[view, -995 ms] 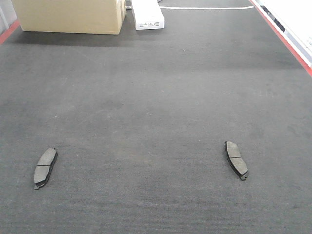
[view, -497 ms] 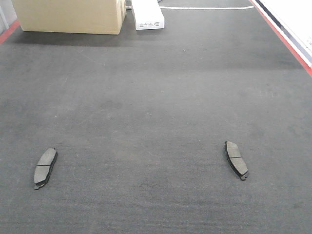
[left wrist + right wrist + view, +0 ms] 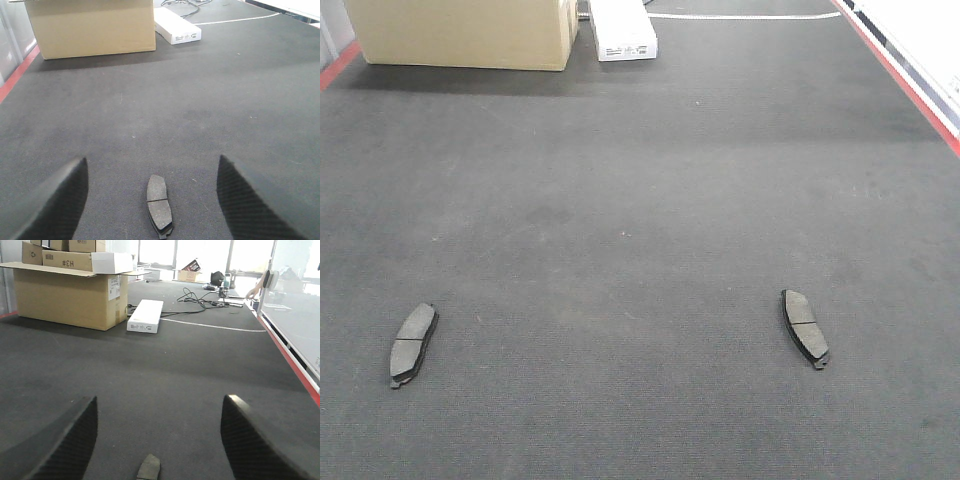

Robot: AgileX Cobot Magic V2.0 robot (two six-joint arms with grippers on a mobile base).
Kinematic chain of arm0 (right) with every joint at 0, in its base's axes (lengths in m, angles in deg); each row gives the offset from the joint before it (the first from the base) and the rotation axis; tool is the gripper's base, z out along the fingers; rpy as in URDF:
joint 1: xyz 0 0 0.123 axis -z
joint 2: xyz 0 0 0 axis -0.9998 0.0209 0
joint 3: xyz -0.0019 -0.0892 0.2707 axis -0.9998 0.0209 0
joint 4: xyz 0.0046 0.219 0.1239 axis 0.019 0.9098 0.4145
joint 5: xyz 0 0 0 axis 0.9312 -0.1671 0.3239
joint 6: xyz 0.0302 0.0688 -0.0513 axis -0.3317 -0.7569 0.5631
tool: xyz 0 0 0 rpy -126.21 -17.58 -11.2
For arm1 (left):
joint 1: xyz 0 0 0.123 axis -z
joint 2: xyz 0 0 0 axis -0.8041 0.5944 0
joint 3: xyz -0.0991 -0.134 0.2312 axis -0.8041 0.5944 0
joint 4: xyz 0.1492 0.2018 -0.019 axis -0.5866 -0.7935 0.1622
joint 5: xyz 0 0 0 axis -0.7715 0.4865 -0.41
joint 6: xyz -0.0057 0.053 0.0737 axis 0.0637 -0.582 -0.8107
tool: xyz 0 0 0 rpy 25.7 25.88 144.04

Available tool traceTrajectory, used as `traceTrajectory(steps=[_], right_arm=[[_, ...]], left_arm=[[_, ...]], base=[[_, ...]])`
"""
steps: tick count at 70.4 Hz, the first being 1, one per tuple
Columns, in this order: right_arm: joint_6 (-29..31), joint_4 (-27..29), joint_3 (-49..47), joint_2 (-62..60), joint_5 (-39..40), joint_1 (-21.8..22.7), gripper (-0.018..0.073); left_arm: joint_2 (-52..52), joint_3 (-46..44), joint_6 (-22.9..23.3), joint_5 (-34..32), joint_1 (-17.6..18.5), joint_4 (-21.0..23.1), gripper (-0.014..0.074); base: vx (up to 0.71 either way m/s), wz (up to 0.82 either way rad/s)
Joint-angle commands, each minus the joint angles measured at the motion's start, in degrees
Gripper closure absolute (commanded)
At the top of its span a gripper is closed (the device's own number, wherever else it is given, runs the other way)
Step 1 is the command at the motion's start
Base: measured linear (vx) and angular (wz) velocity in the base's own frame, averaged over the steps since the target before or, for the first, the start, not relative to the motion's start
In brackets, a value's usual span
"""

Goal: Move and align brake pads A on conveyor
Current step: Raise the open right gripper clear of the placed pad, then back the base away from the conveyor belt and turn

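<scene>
1. In the left wrist view, the left gripper (image 3: pixel 151 165) is held high over the conveyor (image 3: pixel 165 100). Its two dark fingers (image 3: pixel 52 205) are spread wide apart and hold nothing.
2. Between those fingers, at the bottom centre of the frame, one brake pad (image 3: pixel 159 202) lies flat on the belt. Its grey face is up, its thin groove is visible, and it is clear of both fingers.
3. In the right wrist view, the right gripper (image 3: pixel 160 400) is likewise spread and empty. The tip of a second pad (image 3: pixel 149 467) shows at the bottom edge, between the fingers and cut off by the frame.
4. The front view shows the two pads in the lower third of the frame, well apart. The lower-left pad (image 3: pixel 413 344) leans with its far end toward the right. The lower-right pad (image 3: pixel 804 327) leans with its far end toward the left. Both lie flat on the dark textured belt.
5. Farther up, the belt fills the middle of the frame.
6. At the top left stands a cardboard box (image 3: pixel 460 30), with a white carton (image 3: pixel 622 30) just beside it at top centre.
7. A red stripe (image 3: pixel 905 75) runs along the upper right edge.
8. Beyond the carton, the right wrist view shows black cables (image 3: pixel 200 295) on the far part of the belt.
</scene>
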Motion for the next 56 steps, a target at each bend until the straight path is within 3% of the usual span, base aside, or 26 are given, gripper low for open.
traceTrajectory(steps=[1,35,56], right_arm=[[0.35,-0.31,-1.43,0.66,4.42,0.03,0.0062],[0.35,-0.31,-1.43,0.66,4.29,0.03,0.0062],[0.35,-0.31,-1.43,0.66,4.35,0.08,0.0062]], left_arm=[[0.59,-1.17,0.15,-3.87,0.34,0.48,0.0073],[0.59,-1.17,0.15,-3.87,0.34,0.48,0.0073],[0.59,-1.17,0.15,-3.87,0.34,0.48,0.0073]], base=[[0.0,0.0],[-0.02,0.01],[-0.21,-0.01]])
